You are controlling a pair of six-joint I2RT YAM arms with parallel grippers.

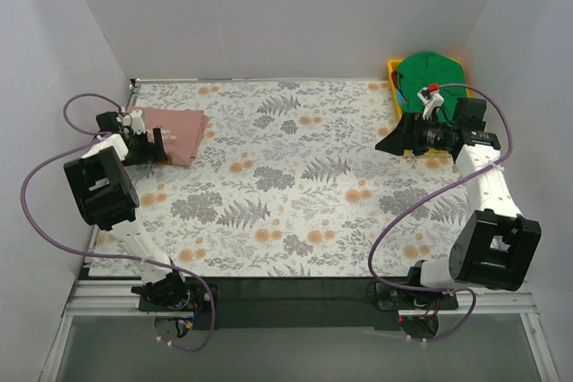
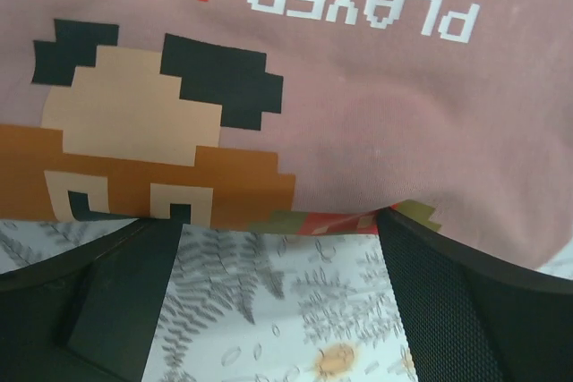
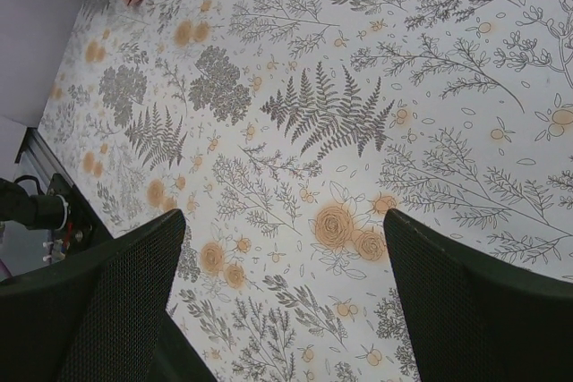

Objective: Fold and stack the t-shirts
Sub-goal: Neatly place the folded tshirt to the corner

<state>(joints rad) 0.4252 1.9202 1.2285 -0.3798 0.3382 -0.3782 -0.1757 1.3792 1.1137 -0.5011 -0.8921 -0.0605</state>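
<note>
Where overhead shows folded pink t-shirt (image 1: pixel 175 131), left wrist shows print (image 2: pixel 161 131).

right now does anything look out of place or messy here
The green t-shirt is heaped unfolded in the yellow bin at the far right corner, bulging over its rim. The pink t-shirt lies folded at far left, slightly askew. Nothing looks spilled or damaged.

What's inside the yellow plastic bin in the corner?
A bright green cloth t-shirt is heaped in the yellow plastic bin, bulging over its rim. Anything underneath the shirt is mostly covered, and the right arm hides the bin's near end.
</note>
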